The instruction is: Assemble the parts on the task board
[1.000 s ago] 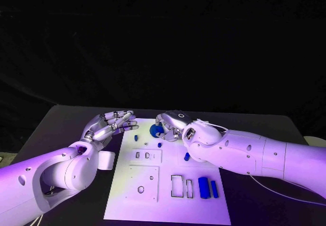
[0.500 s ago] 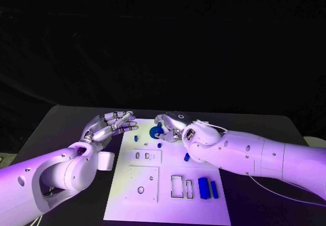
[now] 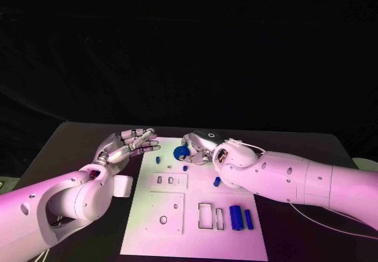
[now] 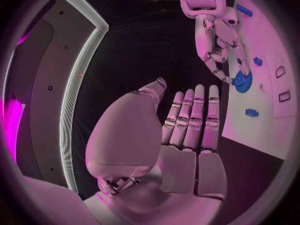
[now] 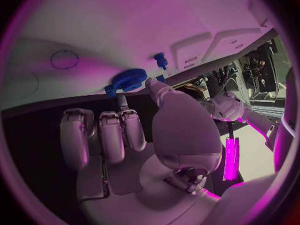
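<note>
Little change; blue gear (image 3: 181, 152) still at the same height.

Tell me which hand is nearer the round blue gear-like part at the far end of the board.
Right. The right hand pinches the round blue part at its fingertips; the left hand hovers open beside the task board, apart from it.

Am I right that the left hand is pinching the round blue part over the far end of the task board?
No, the right hand pinches the round blue part there, as the head view shows; the left hand holds nothing, fingers apart.
</note>
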`<state>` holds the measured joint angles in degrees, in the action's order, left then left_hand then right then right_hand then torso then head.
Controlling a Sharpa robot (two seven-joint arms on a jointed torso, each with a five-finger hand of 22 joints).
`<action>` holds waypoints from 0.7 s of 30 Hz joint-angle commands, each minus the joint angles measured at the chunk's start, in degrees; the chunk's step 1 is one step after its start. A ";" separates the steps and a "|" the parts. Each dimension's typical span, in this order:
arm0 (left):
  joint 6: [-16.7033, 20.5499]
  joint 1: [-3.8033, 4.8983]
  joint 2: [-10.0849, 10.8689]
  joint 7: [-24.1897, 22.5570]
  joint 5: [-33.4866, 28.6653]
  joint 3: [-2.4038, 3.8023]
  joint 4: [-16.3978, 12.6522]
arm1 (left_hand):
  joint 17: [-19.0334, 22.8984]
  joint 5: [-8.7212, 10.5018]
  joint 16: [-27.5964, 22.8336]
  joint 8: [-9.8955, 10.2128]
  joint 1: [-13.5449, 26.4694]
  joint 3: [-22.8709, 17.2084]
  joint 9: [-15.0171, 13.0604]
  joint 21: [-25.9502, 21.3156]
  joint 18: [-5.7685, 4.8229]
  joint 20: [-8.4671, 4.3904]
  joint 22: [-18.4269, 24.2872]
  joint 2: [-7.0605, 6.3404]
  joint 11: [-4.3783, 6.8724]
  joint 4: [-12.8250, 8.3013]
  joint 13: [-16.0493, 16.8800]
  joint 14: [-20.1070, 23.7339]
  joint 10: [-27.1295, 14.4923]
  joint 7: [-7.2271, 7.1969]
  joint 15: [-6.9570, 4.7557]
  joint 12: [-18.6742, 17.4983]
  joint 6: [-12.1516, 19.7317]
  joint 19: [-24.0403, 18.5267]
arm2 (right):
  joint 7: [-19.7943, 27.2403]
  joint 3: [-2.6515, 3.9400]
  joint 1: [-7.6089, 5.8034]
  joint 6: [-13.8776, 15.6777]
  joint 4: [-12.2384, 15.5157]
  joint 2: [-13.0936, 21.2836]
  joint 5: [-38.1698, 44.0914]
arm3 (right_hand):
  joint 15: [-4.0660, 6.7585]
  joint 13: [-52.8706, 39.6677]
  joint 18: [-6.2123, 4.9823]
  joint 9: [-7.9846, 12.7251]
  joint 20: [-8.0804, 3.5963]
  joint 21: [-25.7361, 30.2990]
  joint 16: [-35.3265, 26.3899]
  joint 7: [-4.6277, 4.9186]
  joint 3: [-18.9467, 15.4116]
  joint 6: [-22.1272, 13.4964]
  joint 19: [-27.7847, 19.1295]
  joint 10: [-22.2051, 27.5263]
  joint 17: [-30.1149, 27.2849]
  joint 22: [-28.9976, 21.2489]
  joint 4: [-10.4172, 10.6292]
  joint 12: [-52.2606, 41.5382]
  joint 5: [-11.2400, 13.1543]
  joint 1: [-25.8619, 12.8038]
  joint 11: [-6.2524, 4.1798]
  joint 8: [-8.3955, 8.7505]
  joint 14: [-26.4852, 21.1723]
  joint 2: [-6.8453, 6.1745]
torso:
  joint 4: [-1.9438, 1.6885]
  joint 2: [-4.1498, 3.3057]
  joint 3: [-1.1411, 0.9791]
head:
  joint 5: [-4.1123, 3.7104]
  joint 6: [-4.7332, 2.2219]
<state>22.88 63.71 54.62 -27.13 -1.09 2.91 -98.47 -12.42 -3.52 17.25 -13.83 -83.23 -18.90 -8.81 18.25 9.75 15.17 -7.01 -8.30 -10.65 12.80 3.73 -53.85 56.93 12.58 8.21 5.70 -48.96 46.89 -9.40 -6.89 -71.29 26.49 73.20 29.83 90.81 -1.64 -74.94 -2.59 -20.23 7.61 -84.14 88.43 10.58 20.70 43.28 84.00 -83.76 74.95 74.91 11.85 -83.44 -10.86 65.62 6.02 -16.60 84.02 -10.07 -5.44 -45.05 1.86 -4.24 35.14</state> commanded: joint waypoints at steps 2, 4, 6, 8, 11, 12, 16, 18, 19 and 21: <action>-0.87 0.07 -0.02 -0.21 -0.06 0.04 -0.15 | -0.09 0.34 -0.25 0.29 0.44 -0.37 0.07 0.24 0.74 0.07 0.09 0.04 -0.16 -0.08 -0.01 -0.07 0.19 1.20 0.21 -0.35 -0.17 0.09 | 0.37 -0.01 0.02 -1.06 0.23 0.38 -0.86 | 0.21 -7.58 0.58 -0.09 -0.03 0.06 0.27 -0.19 -0.01 0.70 0.78 -0.61 9.43 8.49 0.67 -0.33 -0.37 -0.11 -0.46 -0.10 4.76 0.54 | 0.01 0.02 0.01 | -0.06 -0.09; -0.88 0.07 0.00 -0.21 -0.06 0.04 -0.12 | -0.09 0.34 -0.25 0.29 0.44 -0.37 0.07 0.24 0.74 0.07 0.09 0.04 -0.16 -0.08 -0.01 -0.07 0.19 1.20 0.21 -0.35 -0.17 0.09 | 0.90 -0.01 0.02 1.16 0.68 0.94 -1.40 | 0.30 -7.72 0.61 -0.09 -0.12 0.00 0.30 -0.28 0.26 1.00 0.85 -0.74 9.54 8.59 0.74 -0.45 -0.63 0.18 -0.56 -0.03 4.78 0.91 | 0.07 0.04 -0.03 | -0.09 -0.15; -0.90 0.07 0.03 -0.21 -0.06 0.04 -0.07 | -0.09 0.34 -0.25 0.29 0.44 -0.37 0.07 0.24 0.74 0.07 0.09 0.04 -0.16 -0.08 -0.01 -0.07 0.19 1.20 0.21 -0.35 -0.17 0.09 | 1.98 0.01 0.01 4.13 1.59 1.93 -2.34 | 0.39 -7.98 0.65 -0.05 -0.22 -0.11 0.33 -0.33 0.75 1.10 0.96 -0.95 9.67 8.72 0.38 -0.67 -0.76 1.00 -0.63 0.20 4.81 1.14 | 0.15 0.09 -0.07 | -0.16 -0.24; -0.92 0.07 0.09 -0.21 -0.06 0.04 0.00 | -0.09 0.34 -0.25 0.29 0.44 -0.37 0.07 0.24 0.74 0.07 0.09 0.04 -0.16 -0.08 -0.01 -0.07 0.19 1.20 0.21 -0.35 -0.17 0.09 | 3.17 0.13 -0.07 6.81 2.94 3.33 -3.23 | 0.43 -8.14 0.69 0.05 -0.27 -0.21 0.34 -0.30 1.09 1.01 1.07 -1.09 9.72 8.86 -0.02 -0.81 -0.81 1.71 -0.63 0.58 4.83 1.04 | 0.25 0.13 -0.10 | -0.14 -0.28; -0.95 0.07 0.21 -0.19 -0.06 0.04 0.10 | -0.09 0.34 -0.25 0.29 0.44 -0.37 0.07 0.24 0.74 0.07 0.09 0.04 -0.16 -0.08 -0.01 -0.07 0.19 1.20 0.21 -0.35 -0.17 0.09 | 4.60 0.35 -0.57 8.50 5.47 6.15 -5.29 | 0.42 -8.23 0.71 0.09 -0.30 -0.27 0.36 -0.29 1.33 1.04 1.13 -1.16 9.78 8.95 -0.52 -0.88 -0.82 2.41 -0.63 0.82 4.84 0.76 | 0.38 0.15 -0.13 | -0.37 -0.48; -0.96 0.07 0.25 -0.18 -0.06 0.04 0.13 | -0.09 0.34 -0.25 0.29 0.44 -0.37 0.07 0.24 0.74 0.07 0.09 0.04 -0.16 -0.08 -0.01 -0.07 0.19 1.20 0.21 -0.35 -0.17 0.09 | 5.04 0.40 -0.84 8.38 6.29 7.19 -6.24 | 0.42 -8.20 0.72 0.10 -0.30 -0.28 0.36 -0.29 1.37 1.07 1.15 -1.14 9.78 8.97 -0.61 -0.85 -0.81 2.53 -0.62 0.87 4.84 0.67 | 0.49 0.20 -0.20 | -0.41 -0.49; -0.99 0.06 0.39 -0.16 -0.06 0.04 0.23 | -0.09 0.34 -0.25 0.29 0.44 -0.37 0.07 0.24 0.74 0.07 0.09 0.04 -0.16 -0.08 -0.01 -0.07 0.19 1.20 0.21 -0.35 -0.17 0.09 | 7.90 0.52 -2.10 4.34 9.37 12.10 -11.83 | 0.37 -7.99 0.62 0.14 -0.32 0.04 0.28 -0.26 1.73 1.37 0.88 -0.96 9.47 8.69 -1.50 -0.65 0.18 3.72 -0.58 1.29 4.77 0.20 | 0.99 0.48 -0.33 | -0.76 -0.74; -1.06 0.06 0.34 -0.17 -0.06 0.03 0.44 | -0.10 0.34 -0.31 0.31 0.45 -0.39 0.08 0.22 0.73 0.08 0.11 0.00 -0.18 -0.09 -0.01 -0.02 0.18 1.21 0.23 -0.40 -0.15 0.06 | 10.72 0.55 -2.64 1.33 10.39 14.85 -15.67 | 0.41 -7.72 0.35 0.12 -0.31 0.88 0.11 -0.26 2.14 1.75 0.15 -0.73 8.82 7.84 -2.08 -0.40 1.27 4.64 -0.61 1.40 4.61 0.32 | 1.33 0.66 -0.41 | -0.81 -0.79; -1.10 0.06 0.28 -0.16 -0.06 0.03 0.56 | -0.10 0.34 -0.31 0.31 0.45 -0.39 0.08 0.22 0.73 0.08 0.11 0.00 -0.18 -0.09 -0.01 -0.02 0.18 1.21 0.23 -0.40 -0.15 0.06 | 11.97 0.55 -2.80 0.30 10.73 16.04 -17.14 | 0.45 -7.48 0.14 0.08 -0.35 1.59 -0.07 -0.30 2.73 2.26 -0.46 -0.50 8.17 7.16 -3.06 -0.17 2.53 6.04 -0.65 1.48 4.45 0.46 | 1.51 0.83 -0.48 | -0.84 -0.72; -1.17 0.05 0.19 -0.15 -0.06 0.02 0.73 | -0.10 0.34 -0.31 0.31 0.45 -0.39 0.08 0.22 0.73 0.08 0.11 0.00 -0.18 -0.09 -0.01 -0.02 0.18 1.21 0.23 -0.40 -0.15 0.06 | 14.30 0.56 -3.02 -1.45 11.22 18.31 -19.57 | 0.49 -7.18 -0.04 0.10 -0.37 2.21 -0.25 -0.30 3.21 2.54 -0.98 -0.23 7.59 6.59 -3.97 0.11 2.58 7.20 -0.67 1.66 4.30 0.36 | 1.72 0.97 -0.59 | -0.99 -0.83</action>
<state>22.85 63.70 54.98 -27.02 -1.09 2.90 -97.76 -12.47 -3.52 17.25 -13.83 -83.23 -18.90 -8.82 18.25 9.75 15.17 -6.95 -8.30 -10.65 12.80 3.73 -53.85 56.93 12.58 8.21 5.49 -48.96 46.89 -1.48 -6.30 -74.28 29.86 83.94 47.64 78.65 -1.64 -74.93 -2.59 -20.14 7.30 -82.13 88.43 10.23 23.81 45.47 83.25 -83.94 74.93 74.94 8.21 -83.51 -8.48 72.47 5.84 -15.15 84.02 -9.68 -4.24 -44.44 1.46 -5.05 34.40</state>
